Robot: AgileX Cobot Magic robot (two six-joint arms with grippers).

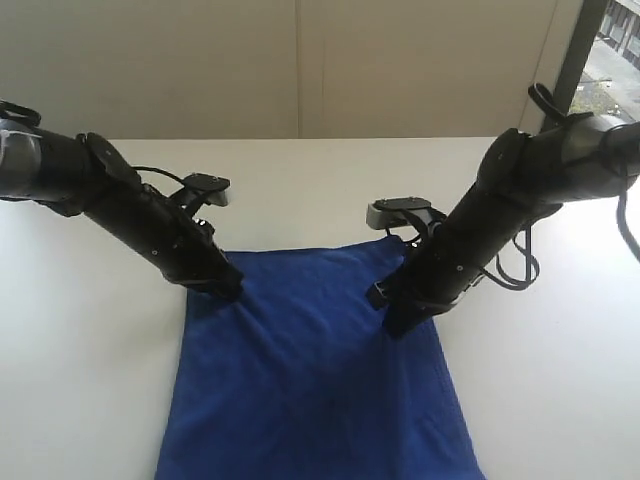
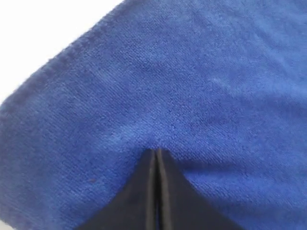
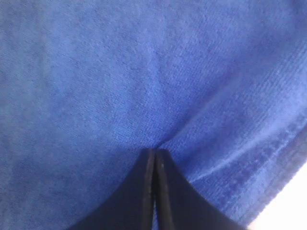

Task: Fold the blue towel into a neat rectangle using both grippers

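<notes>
The blue towel [image 1: 310,390] lies spread on the white table [image 1: 80,350], its near end running out of the exterior view. My left gripper [image 1: 232,288] is down at the towel's far left corner. Its jaws are shut, tips [image 2: 157,151] pinched into the cloth [image 2: 192,86], with the hem passing close by. Near the towel's far right edge my right gripper [image 1: 395,325] is shut too. Its tips [image 3: 154,151] nip the fabric [image 3: 120,72], and a crease runs out from them.
The towel's hem and a strip of white table [image 2: 43,33] show in the left wrist view. A beige wall [image 1: 300,60] stands behind the table's far edge. A window frame [image 1: 575,50] is at the back right. Loose black cables [image 1: 520,265] hang from the right arm.
</notes>
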